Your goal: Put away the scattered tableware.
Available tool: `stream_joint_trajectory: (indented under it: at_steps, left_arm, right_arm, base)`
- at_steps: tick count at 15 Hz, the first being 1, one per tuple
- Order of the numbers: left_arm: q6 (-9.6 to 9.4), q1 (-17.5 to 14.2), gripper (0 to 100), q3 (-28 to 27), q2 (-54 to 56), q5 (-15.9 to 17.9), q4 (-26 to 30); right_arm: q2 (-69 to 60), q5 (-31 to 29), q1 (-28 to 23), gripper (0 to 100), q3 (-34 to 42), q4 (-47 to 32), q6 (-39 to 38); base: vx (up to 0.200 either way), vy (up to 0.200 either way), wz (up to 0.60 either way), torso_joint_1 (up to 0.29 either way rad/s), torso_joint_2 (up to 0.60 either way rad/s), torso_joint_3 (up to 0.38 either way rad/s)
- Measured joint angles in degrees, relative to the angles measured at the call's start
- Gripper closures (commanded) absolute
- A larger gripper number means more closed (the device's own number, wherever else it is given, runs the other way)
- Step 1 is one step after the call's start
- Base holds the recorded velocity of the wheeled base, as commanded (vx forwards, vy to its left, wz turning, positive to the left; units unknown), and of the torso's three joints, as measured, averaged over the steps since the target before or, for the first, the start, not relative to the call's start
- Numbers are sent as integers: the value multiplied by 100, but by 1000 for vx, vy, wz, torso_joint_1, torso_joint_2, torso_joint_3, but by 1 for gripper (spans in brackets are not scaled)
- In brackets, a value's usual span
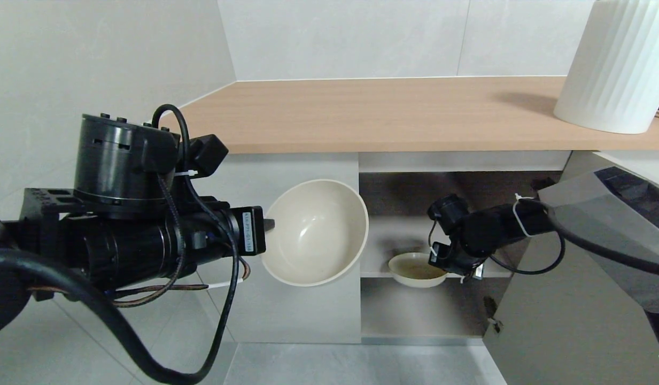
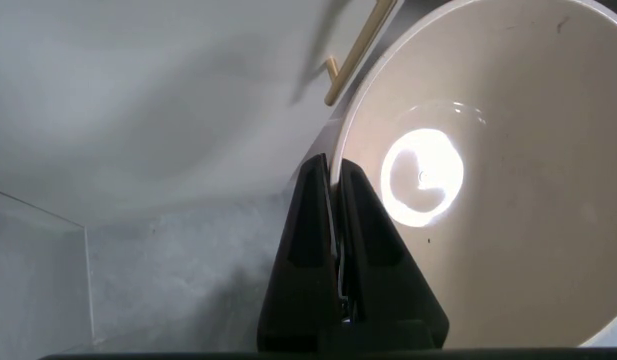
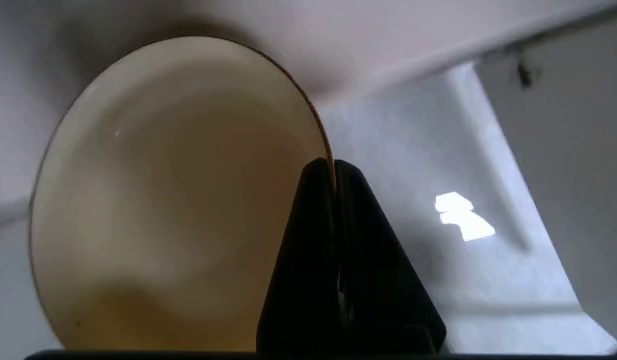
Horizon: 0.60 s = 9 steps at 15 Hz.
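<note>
The left claw (image 1: 269, 223), centre-left in the head view, pinches the rim of a large bowl (image 1: 316, 232) held on its side before the cupboard panel (image 1: 302, 315). The right claw (image 1: 446, 269), lower centre-right, pinches the rim of a small dish (image 1: 415, 269) at the front of the shelf (image 1: 385, 238). Gripped by rims alone, either may pivot and slip, and the dish, released so near the edge, could tip off.

left wrist: near white bowl (image 2: 508, 200) | right wrist: near shallow bowl (image 3: 168, 200) | head: forward-down, sees both
</note>
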<state>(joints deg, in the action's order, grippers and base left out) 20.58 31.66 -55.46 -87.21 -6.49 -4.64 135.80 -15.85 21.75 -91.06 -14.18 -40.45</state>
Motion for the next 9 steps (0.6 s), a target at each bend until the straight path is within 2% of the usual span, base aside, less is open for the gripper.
stream_joint_trajectory:
  at_steps: [4,9]
  left_arm:
    - [5,0,100,2,-66,-2,0]
    - [5,-2,100,-2,-129,-5,0]
  right_arm:
    - [480,-835,-213,100,-544,79,-13]
    - [909,-1007,-369,100,-973,294,-2]
  base:
    - [0,0,0,0,0,0]
    - [0,0,0,0,0,0]
